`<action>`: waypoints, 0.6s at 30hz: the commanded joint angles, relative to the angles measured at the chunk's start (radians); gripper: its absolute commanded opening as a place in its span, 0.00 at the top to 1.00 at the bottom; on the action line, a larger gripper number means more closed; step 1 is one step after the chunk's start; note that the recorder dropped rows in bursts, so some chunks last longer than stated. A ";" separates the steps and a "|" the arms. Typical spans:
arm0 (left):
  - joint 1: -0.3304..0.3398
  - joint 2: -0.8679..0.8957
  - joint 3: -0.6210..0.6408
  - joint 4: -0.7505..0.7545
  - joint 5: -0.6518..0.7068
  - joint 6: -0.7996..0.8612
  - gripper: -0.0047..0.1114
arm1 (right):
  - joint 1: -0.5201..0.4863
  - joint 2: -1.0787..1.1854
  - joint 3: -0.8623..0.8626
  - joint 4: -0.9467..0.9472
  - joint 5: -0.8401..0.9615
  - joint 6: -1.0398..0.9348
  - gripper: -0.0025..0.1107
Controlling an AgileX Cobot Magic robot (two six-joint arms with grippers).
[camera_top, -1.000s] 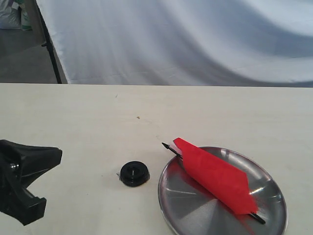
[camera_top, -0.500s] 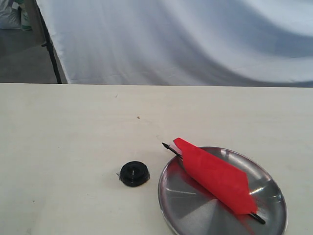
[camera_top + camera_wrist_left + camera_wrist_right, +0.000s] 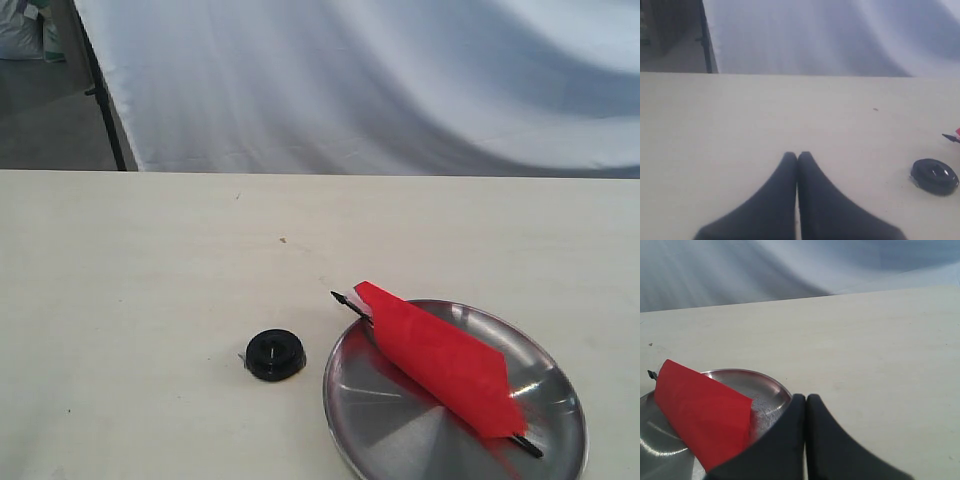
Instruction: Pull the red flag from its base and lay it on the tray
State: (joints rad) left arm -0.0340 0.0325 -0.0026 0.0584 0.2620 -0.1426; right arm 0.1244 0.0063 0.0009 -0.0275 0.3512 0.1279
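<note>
The red flag (image 3: 440,360) lies flat across the silver tray (image 3: 400,440), its black pole tip poking over the rim toward the base. The round black base (image 3: 275,354) sits on the table just left of the tray, with nothing in its hole. Neither arm shows in the exterior view. In the left wrist view my left gripper (image 3: 797,156) is shut and empty over bare table, the base (image 3: 934,176) off to one side. My right gripper (image 3: 806,399) is shut and empty beside the tray (image 3: 772,390), close to the flag (image 3: 702,412).
A pale tabletop (image 3: 150,260) stretches around the objects. A white cloth backdrop (image 3: 380,80) hangs behind the far edge, with a dark stand pole (image 3: 100,90) at its left.
The left arm, seen at the lower left of the exterior view one second ago, has drawn out of that view. Flag, tray and base have not moved.
</note>
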 commanded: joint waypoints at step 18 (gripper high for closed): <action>0.050 -0.033 0.003 -0.014 -0.002 -0.007 0.96 | -0.002 -0.006 -0.001 -0.007 -0.006 -0.002 0.98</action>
State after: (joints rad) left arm 0.0145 0.0024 -0.0026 0.0584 0.2620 -0.1426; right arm 0.1244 0.0063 0.0009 -0.0275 0.3512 0.1279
